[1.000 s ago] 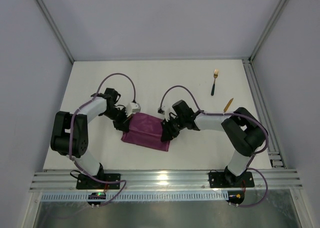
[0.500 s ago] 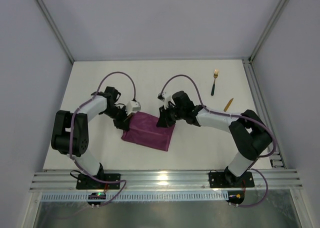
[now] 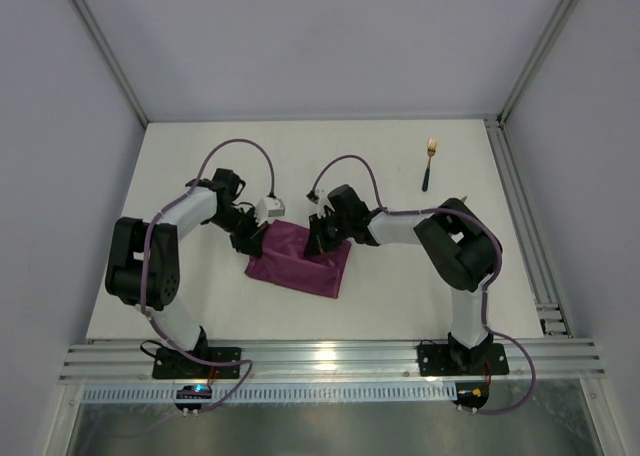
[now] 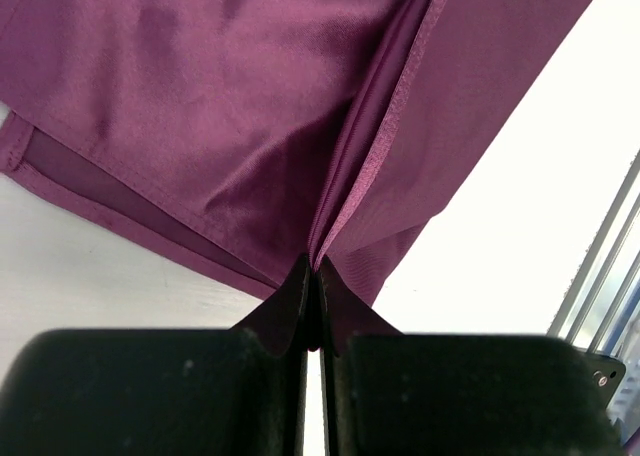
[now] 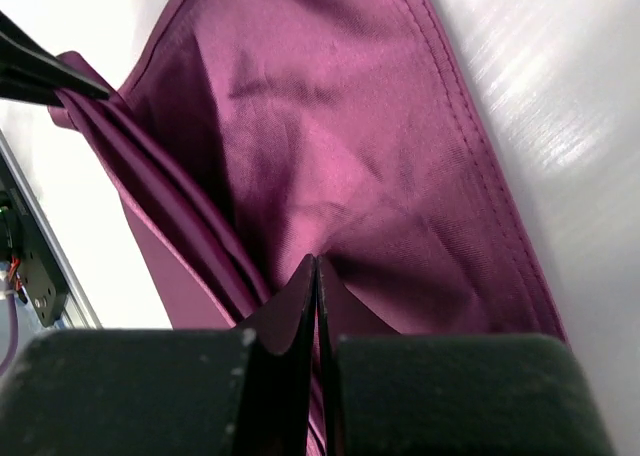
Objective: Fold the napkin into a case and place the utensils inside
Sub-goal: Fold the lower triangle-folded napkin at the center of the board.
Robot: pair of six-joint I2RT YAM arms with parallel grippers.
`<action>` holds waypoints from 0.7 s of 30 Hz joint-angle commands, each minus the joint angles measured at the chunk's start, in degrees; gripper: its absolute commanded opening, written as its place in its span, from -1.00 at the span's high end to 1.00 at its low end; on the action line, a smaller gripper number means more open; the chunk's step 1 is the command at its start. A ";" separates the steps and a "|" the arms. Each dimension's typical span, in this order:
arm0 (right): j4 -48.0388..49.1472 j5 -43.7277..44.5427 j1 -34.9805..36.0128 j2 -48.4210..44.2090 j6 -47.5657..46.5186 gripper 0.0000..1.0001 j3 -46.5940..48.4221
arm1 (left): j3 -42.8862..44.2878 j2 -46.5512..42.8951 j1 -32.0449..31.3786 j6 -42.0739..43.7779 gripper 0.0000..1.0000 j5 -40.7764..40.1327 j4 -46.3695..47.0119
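Observation:
The napkin lies folded into a magenta-purple oblong in the middle of the table. My left gripper is partway along its left edge, shut on a pinched fold of the napkin. My right gripper is at the middle, shut beside a ridge of the napkin. In the wrist views both the left gripper and the right gripper have their jaws pressed together, but only the left shows cloth between the tips. The gold fork lies at the far right. The knife is hidden behind my right arm.
Grey enclosure walls stand on the left, back and right. An aluminium rail runs along the table's right edge, and ribbed rails cross the near edge by the arm bases.
My right gripper moved away from the napkin's near right side to its middle and shut. The right arm swung left, now covering the knife. The left gripper stayed shut.

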 commanded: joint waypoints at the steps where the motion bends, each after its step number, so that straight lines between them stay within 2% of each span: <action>1: -0.82 0.27 0.26 1.44 1.48 0.93 2.13 | 2.89 1.01 -0.73 -0.90 0.95 1.40 -0.14; 8: -2.57 0.80 0.26 -0.05 -0.45 0.93 3.01 | 4.38 4.35 -0.91 -2.56 0.86 -2.47 0.03; 10: -3.97 0.98 0.26 -1.02 -1.94 0.93 3.97 | 4.73 4.96 -0.99 -3.09 0.78 -3.09 0.56; 13: -7.39 1.33 0.18 -2.43 -3.88 0.92 5.99 | 5.09 6.28 -0.99 -3.36 0.76 -3.18 0.65; 21: -8.55 5.36 0.53 -10.68 -4.94 0.89 4.43 | 4.91 6.90 -1.17 -3.18 0.67 -3.79 0.82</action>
